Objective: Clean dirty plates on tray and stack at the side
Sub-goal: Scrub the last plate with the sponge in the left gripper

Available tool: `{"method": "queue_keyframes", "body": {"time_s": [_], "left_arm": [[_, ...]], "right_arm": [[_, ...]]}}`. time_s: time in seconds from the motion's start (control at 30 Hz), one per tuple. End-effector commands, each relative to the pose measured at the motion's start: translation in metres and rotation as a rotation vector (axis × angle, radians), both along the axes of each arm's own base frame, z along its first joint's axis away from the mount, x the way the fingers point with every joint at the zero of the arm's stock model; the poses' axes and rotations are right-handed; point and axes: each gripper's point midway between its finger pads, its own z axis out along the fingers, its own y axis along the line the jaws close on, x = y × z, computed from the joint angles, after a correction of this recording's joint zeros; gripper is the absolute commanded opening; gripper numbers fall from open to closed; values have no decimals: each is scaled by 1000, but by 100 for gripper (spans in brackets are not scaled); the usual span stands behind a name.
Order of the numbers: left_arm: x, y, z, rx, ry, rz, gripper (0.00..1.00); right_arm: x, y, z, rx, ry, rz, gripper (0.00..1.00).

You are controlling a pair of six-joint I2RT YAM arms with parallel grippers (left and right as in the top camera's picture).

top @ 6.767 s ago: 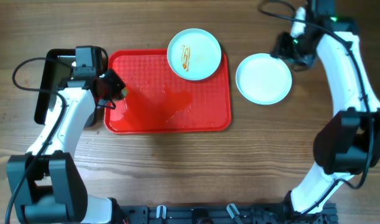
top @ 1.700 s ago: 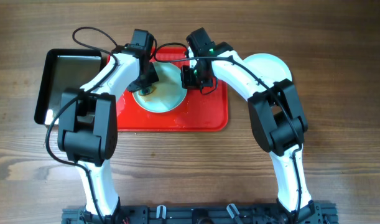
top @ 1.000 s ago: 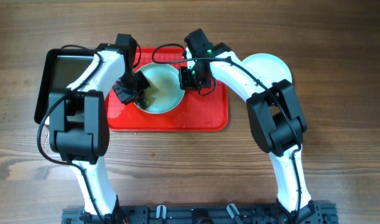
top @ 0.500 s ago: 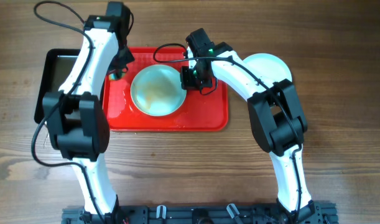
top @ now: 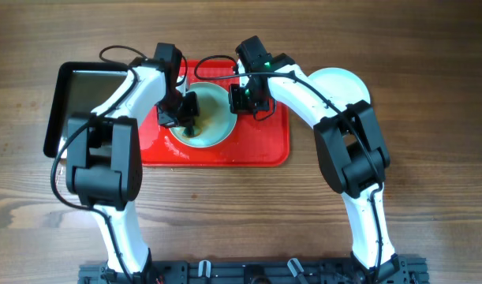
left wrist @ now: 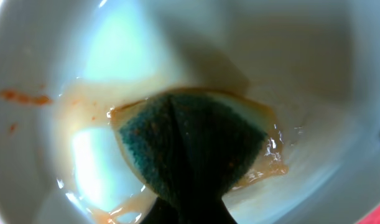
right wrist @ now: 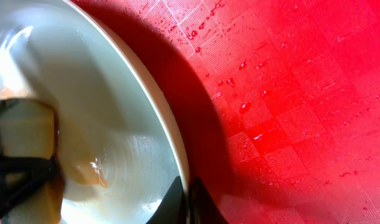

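Observation:
A pale mint plate (top: 213, 132) lies on the red tray (top: 256, 146), tipped up a little at its right rim. My left gripper (top: 185, 117) is shut on a green sponge (left wrist: 190, 143) and presses it flat onto the plate (left wrist: 289, 62), where wet orange-brown sauce (left wrist: 264, 167) is smeared around it. At the plate's right rim, my right gripper (top: 239, 99) is shut, one finger inside and one outside. The right wrist view shows that grip (right wrist: 185, 202) on the plate (right wrist: 115, 112), with the sponge (right wrist: 28, 137) at the far left. A second plate (top: 345, 79) sits right of the tray.
A black metal pan (top: 79, 91) stands on the wooden table left of the tray. The tray surface (right wrist: 289, 93) is wet with droplets. Both arms arch over the tray's far half, and cables loop above it.
Half a second ago my left gripper was lifted off by the tray's far left corner; it has come back down onto the plate with the sponge. The right gripper has kept still on the rim.

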Motion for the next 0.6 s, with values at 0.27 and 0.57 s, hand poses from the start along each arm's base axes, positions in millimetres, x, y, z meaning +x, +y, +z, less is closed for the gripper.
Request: {"method": "queue_keyframes", "body": {"time_s": [0.27,0.57], "left_arm": [[-1,80,-29,384,-32,181,4],[52,95,38,474,-177,217,4]], "right_arm": [[-5,-9,-18,-42,22,9,4],[-5,-9,-19,-43,24,10,4]]}}
